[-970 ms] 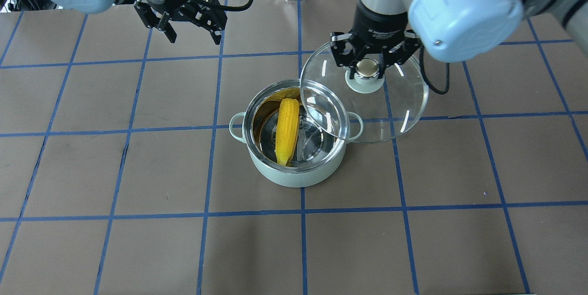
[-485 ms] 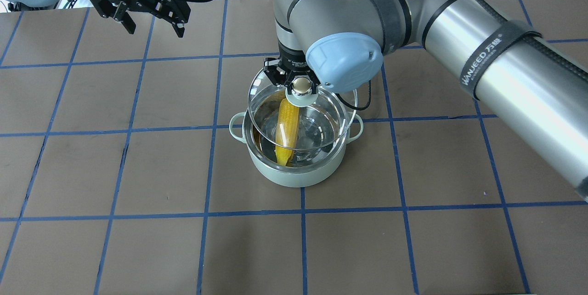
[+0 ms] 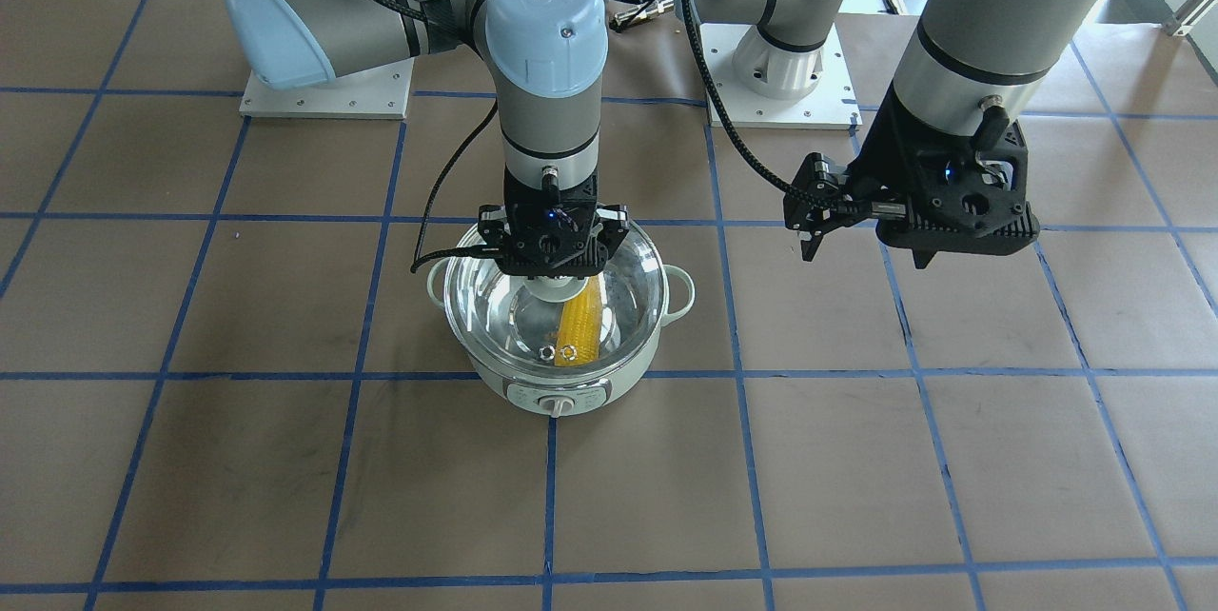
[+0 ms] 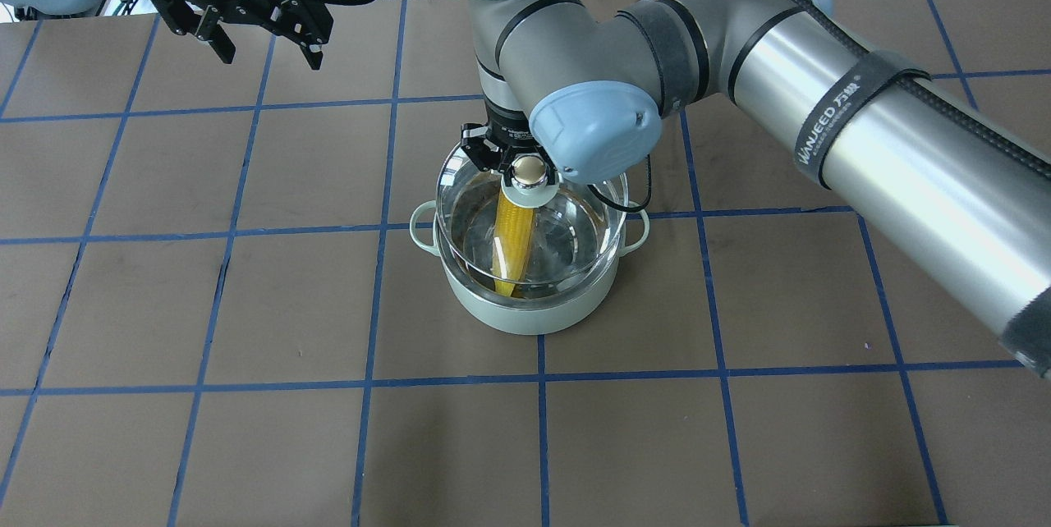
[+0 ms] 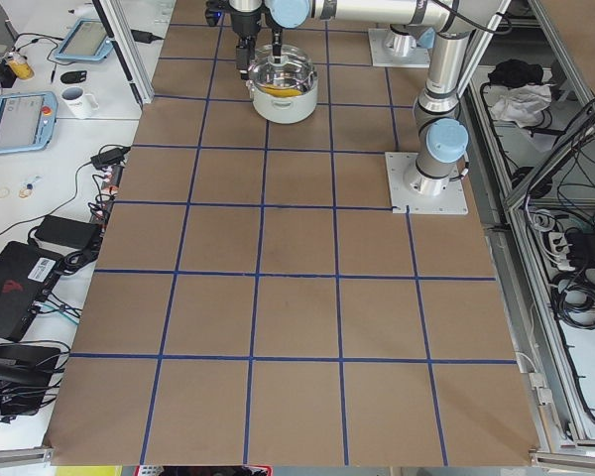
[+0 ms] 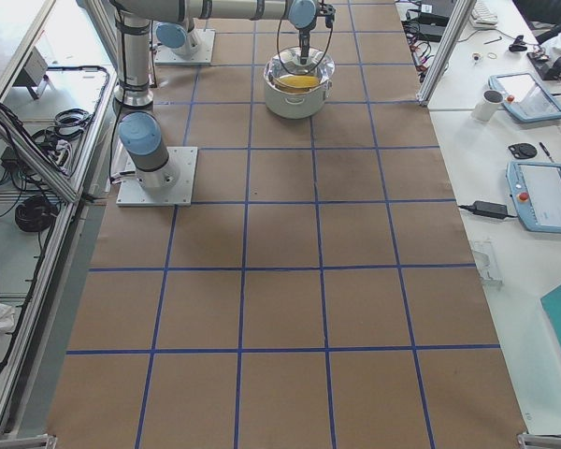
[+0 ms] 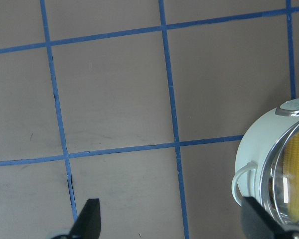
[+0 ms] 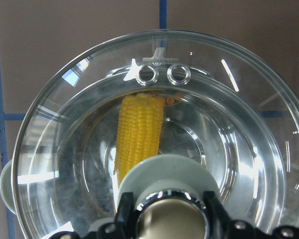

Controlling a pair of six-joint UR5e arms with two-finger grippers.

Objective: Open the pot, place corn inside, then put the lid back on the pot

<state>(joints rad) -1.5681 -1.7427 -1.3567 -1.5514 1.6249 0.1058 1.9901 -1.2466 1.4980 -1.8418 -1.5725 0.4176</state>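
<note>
corn (image 4: 513, 241) lies inside the pot (image 4: 534, 320), and you see it only through the glass of the lid (image 4: 579, 223); one end is hidden under the lid's green base in the overhead view, and the right wrist view also loses an end behind that base. the right gripper (image 4: 526, 174) is pinching the knob (image 4: 530, 169), a finger on each side, with the lid level over the pot's mouth. you cannot tell whether the lid's rim touches the pot's rim or hangs just above it; overhead, the lid looks a little off toward the far side. a blue-capped joint of the right arm (image 4: 821, 100) covers part of the lid's far edge. the left gripper (image 4: 269, 52) is well apart, above the table's (image 4: 246, 305) far left, jaws spread and empty; its wrist view cuts off all but two fingertips (image 7: 89, 219) and catches only an edge of the pot. in both side views the pot is too small for detail.
</note>
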